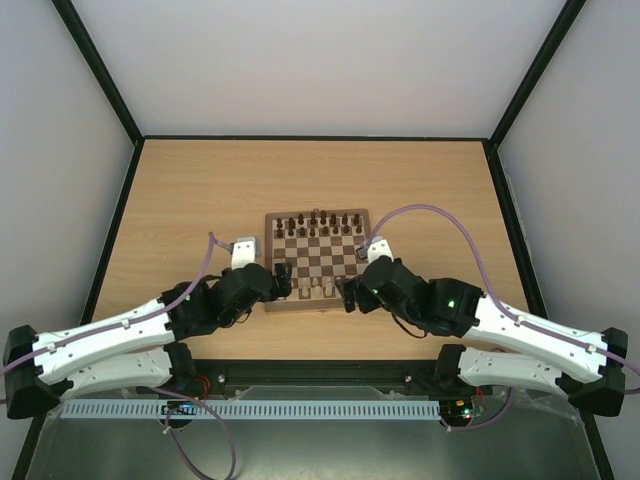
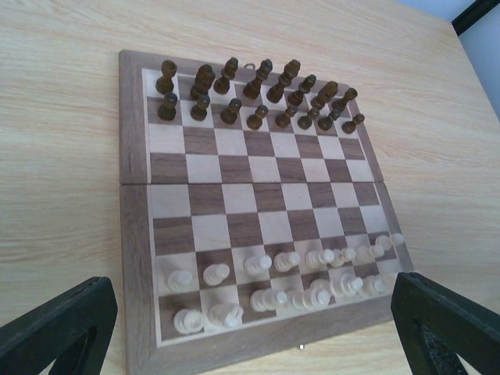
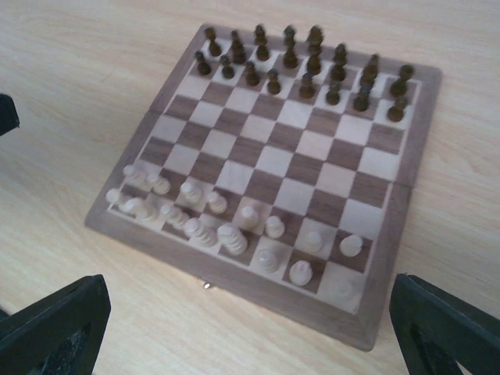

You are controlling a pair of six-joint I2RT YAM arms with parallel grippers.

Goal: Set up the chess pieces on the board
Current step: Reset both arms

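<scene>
Two open pincers, the left pincer (image 1: 283, 281) and the right pincer (image 1: 351, 294), flank a board (image 1: 318, 259) set with chess pieces.
The board lies flat midway between the left and right edges of the table (image 1: 180, 200), closer to its near edge than its far edge. On the far two rows stand the dark pieces (image 1: 320, 223); on the near two rows stand the pale pieces (image 1: 316, 290) (unevenly spaced, some crowded together). Each pincer hovers by a near corner of the board, fingers spread wide and gripping nothing, clear of every piece.
</scene>
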